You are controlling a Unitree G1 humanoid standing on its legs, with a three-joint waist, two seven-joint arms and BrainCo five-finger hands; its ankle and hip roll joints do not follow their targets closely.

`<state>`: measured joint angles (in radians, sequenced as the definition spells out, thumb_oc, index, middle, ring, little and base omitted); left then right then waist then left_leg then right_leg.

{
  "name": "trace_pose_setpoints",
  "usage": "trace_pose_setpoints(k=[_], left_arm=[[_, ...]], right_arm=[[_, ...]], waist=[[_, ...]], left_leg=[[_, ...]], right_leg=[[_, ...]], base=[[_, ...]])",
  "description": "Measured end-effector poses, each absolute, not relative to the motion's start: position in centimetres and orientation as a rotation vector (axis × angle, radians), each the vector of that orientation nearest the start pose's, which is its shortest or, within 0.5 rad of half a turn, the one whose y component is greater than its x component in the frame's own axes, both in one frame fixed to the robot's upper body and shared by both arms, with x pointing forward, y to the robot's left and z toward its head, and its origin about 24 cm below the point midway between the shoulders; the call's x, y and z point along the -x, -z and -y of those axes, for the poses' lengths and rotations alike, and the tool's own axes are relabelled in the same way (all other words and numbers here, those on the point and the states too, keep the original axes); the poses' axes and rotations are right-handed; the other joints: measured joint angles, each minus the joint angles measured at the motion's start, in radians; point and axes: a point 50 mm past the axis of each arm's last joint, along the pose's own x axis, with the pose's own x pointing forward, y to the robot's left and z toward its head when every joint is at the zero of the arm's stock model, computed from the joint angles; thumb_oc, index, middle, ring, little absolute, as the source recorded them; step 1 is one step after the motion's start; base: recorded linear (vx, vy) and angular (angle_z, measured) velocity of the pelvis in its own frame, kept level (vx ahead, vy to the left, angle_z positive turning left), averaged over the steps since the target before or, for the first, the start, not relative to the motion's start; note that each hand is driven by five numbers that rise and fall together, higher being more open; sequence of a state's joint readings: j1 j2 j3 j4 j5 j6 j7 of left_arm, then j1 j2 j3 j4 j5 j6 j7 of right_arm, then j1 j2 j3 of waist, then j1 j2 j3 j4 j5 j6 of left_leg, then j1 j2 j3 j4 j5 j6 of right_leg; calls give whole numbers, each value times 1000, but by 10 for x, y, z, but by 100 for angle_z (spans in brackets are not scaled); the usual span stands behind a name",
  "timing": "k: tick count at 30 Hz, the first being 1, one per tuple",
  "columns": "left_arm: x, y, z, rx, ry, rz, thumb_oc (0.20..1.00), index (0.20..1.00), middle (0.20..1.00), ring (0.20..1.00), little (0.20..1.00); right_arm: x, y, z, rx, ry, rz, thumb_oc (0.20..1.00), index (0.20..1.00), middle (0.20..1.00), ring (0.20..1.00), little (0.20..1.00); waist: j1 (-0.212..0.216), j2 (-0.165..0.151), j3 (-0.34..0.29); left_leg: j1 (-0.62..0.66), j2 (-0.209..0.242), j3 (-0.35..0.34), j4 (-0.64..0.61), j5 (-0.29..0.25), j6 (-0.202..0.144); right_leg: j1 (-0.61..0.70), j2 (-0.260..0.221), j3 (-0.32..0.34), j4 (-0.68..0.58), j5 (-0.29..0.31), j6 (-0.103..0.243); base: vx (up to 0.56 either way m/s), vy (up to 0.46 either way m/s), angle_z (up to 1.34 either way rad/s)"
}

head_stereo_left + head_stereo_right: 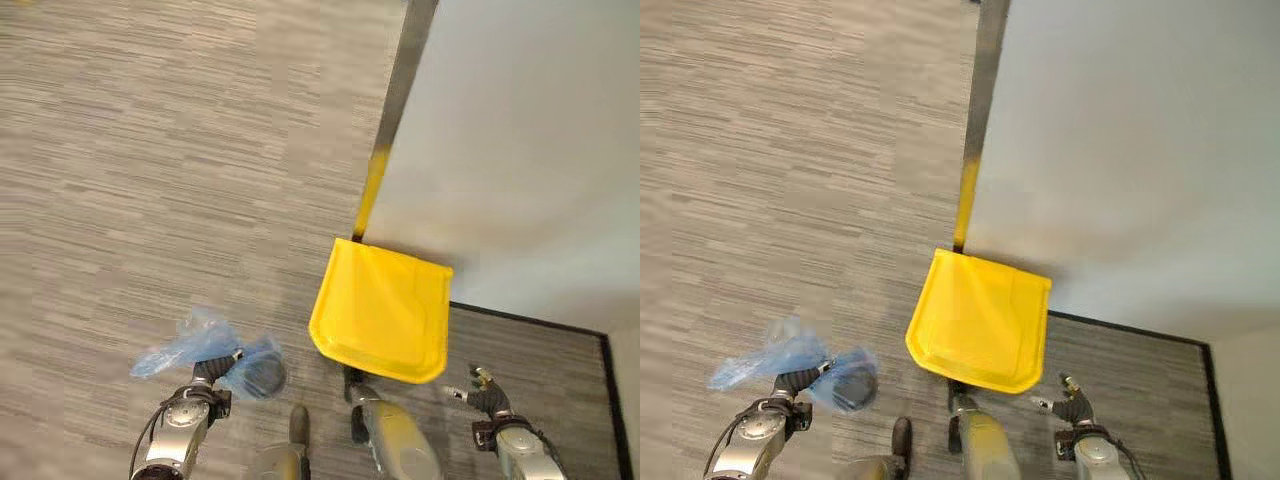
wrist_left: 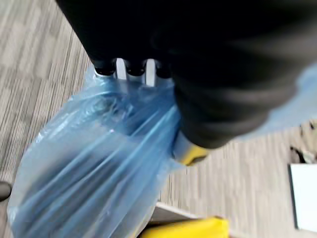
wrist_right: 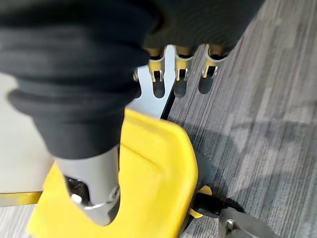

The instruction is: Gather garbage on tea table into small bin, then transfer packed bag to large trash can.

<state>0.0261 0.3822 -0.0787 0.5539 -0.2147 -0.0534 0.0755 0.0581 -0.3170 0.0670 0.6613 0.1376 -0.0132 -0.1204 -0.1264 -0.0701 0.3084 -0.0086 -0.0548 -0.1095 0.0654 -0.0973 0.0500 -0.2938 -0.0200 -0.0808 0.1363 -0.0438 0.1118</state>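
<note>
A crumpled blue plastic bag (image 1: 196, 345) hangs low over the grey carpet at the lower left, with something dark showing in its lower part. My left hand (image 1: 206, 371) is shut on the bag's gathered top; the left wrist view has the bag (image 2: 94, 168) bulging under curled fingers (image 2: 130, 67). A yellow bin lid (image 1: 385, 310) lies just right of the bag, against a white wall. My right hand (image 1: 487, 397) hovers by the lid's right edge, open and holding nothing. From the right wrist, its straight fingers (image 3: 179, 74) reach past the lid (image 3: 148, 168).
A white wall (image 1: 520, 150) fills the right side, edged by a dark strip with a yellow section (image 1: 372, 190). Grey striped carpet (image 1: 150, 150) spreads to the left and far side. A black line (image 1: 530, 322) borders the carpet under the wall.
</note>
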Motion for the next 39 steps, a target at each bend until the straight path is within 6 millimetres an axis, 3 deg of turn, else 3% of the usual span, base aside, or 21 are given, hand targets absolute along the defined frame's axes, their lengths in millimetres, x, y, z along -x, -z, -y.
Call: trace_pose_setpoints(k=[4, 8, 12, 17, 18, 19, 21, 25, 28, 30, 32, 35, 36, 38, 39], left_arm=[[-208, 60, -256, -210, -165, -514, 200, 200, 200, 200, 200], [-214, 55, -256, -208, -165, -493, 200, 200, 200, 200, 200], [-216, 55, -253, -203, -153, -487, 200, 200, 200, 200, 200], [-213, 60, -245, -206, -90, -508, 200, 200, 200, 200, 200], [-213, 61, -242, -203, -78, -511, 200, 200, 200, 200, 200], [-214, 62, -236, -212, -48, -514, 200, 200, 200, 200, 200], [-215, 62, -232, -214, -29, -513, 200, 200, 200, 200, 200], [-233, 51, -226, -247, 12, -464, 200, 200, 200, 200, 200], [-252, 37, -216, -270, 60, -399, 200, 200, 200, 200, 200], [-269, 20, -201, -336, 154, -324, 200, 200, 200, 200, 200], [-290, -6, -174, -354, 252, -196, 200, 200, 200, 200, 200], [-311, -31, -154, -384, 311, -97, 200, 200, 200, 200, 200], [-316, -39, -144, -379, 334, -59, 200, 200, 200, 200, 200], [-340, -88, -87, -435, 486, 131, 200, 200, 200, 200, 200], [-346, -100, -69, -466, 530, 176, 200, 200, 200, 200, 200]], right_arm=[[-188, 84, 254, 232, 239, -645, 1000, 1000, 1000, 1000, 1000], [-193, 76, 262, 210, 270, -610, 1000, 1000, 1000, 1000, 1000], [-194, 76, 260, 216, 249, -606, 1000, 1000, 1000, 1000, 1000], [-199, 79, 232, 235, 94, -607, 1000, 1000, 1000, 1000, 1000], [-205, 76, 226, 238, 67, -587, 1000, 1000, 1000, 1000, 1000], [-227, 62, 208, 264, -22, -513, 1000, 1000, 1000, 1000, 1000], [-250, 45, 194, 273, -72, -427, 1000, 1000, 1000, 1000, 1000], [-301, -3, 178, 307, -105, -248, 1000, 1000, 1000, 1000, 1000], [-325, -31, 170, 319, -104, -153, 1000, 1000, 1000, 1000, 1000], [-343, -47, 157, 356, -133, -120, 1000, 1000, 1000, 1000, 1000], [-347, -47, 154, 365, -135, -129, 1000, 1000, 1000, 1000, 1000], [-356, -58, 152, 369, -120, -103, 1000, 1000, 1000, 1000, 1000], [-359, -63, 150, 373, -121, -87, 1000, 1000, 1000, 1000, 1000], [-374, -90, 146, 377, -101, -11, 1000, 1000, 1000, 1000, 1000], [-381, -104, 139, 404, -115, 26, 1000, 1000, 1000, 1000, 1000]], waist=[[-9, 7, -10], [-38, 15, -23], [-41, 22, -43], [-36, 30, -100], [-33, 33, -101], [-30, 33, -102], [-14, 36, -105], [13, 38, -105], [30, 43, -103], [36, 43, -98], [47, 35, -80], [48, 15, -42], [31, 8, -25], [13, -7, 35], [-10, -13, 63]], left_leg=[[7, 36, 22, 98, -63, -60], [9, 38, 93, 99, -72, -60], [46, 43, 102, 22, -63, -45], [43, 30, 114, -3, -48, -26], [43, 28, 114, -3, -48, -25], [36, 25, 114, -1, -46, -24], [23, 24, 111, -1, -44, -26], [-14, 23, 89, 16, -39, -33], [-30, 20, 88, 18, -32, -34], [-51, 15, 91, 21, -27, -33], [-59, 10, 98, 20, -23, -33], [-77, 3, 119, 33, -23, -33], [-81, -2, 124, 37, -22, -32], [-128, -18, 129, 71, -21, -27], [-141, -25, 129, 91, -22, -27]], right_leg=[[11, 36, -35, 48, -27, -53], [15, 55, -43, 45, -24, -86], [19, 65, -25, 26, -12, -83], [11, 55, -5, 17, -3, -79], [11, 53, -6, 18, -3, -79], [5, 49, -7, 18, -2, -80], [-6, 46, -11, 18, 0, -82], [-32, 36, -39, 17, 7, -93], [-45, 32, -45, 17, 8, -94], [-66, 29, -39, 14, 19, -89], [-77, 30, -33, 14, 25, -81], [-96, 27, -19, 14, 33, -69], [-98, 26, -12, 14, 40, -63], [-128, 6, 0, 14, 64, -58], [-131, -1, -1, 15, 68, -58]], base=[[170, -30, 11], [44, -1, -1], [0, 13, -16], [2, 1, -5], [15, -45, 6], [6, -41, 8], [0, -34, 6], [-18, -16, 20], [-36, -31, 5], [-43, -22, -3], [-85, -11, -10], [-66, 7, -18], [-106, 5, -6], [-118, -34, 2], [-97, -40, 2]])
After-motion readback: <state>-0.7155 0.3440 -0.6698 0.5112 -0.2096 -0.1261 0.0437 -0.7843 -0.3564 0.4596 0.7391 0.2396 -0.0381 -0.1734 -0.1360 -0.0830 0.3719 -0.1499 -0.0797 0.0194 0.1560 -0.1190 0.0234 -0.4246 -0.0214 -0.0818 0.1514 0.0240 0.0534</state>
